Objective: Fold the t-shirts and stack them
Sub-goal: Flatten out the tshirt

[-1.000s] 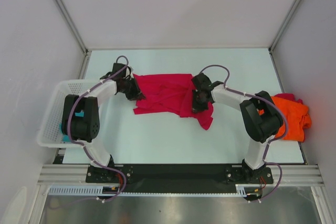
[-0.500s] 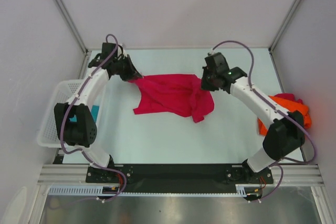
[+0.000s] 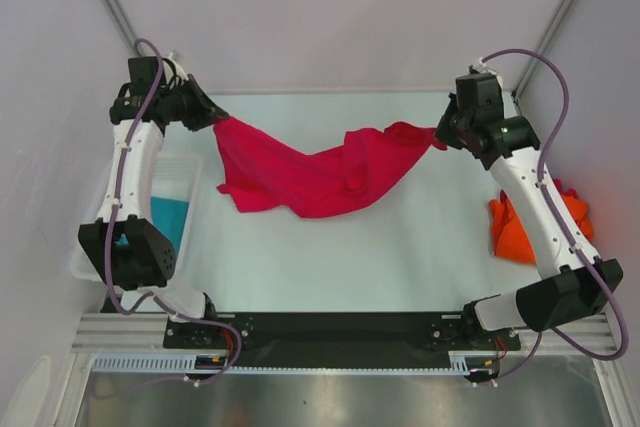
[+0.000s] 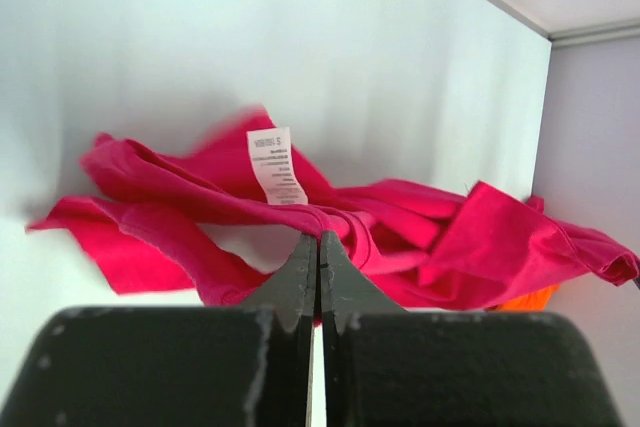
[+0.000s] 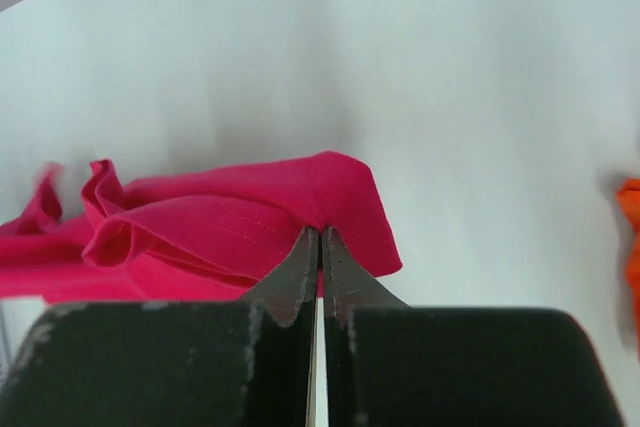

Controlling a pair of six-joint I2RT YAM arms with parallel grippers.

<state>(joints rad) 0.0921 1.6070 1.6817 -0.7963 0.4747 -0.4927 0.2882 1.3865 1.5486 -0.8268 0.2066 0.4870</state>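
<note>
Orange shirt (image 3: 512, 235) heaped near right; mid-table, pink shirt (image 3: 320, 175) slung sagging between my left gripper (image 3: 209, 119) and right gripper (image 3: 441, 137) at the far side, each pinched tight on an edge; best practice, I judge: pull apart evenly, then lower flat.

A: What is the crimson-pink t-shirt (image 3: 300, 175) made of?
B: Soft matt cloth, creased, with a stitched hem. Its 1 white label (image 4: 275, 165) looks like printed fabric.
A: And the left gripper (image 4: 319, 238)?
B: Matt black fingers (image 4: 295, 282), plastic by the look, edges scuffed pale. The table (image 3: 400, 247) is smooth and faintly sheeny, the front rail (image 3: 130, 332) bare metal.
</note>
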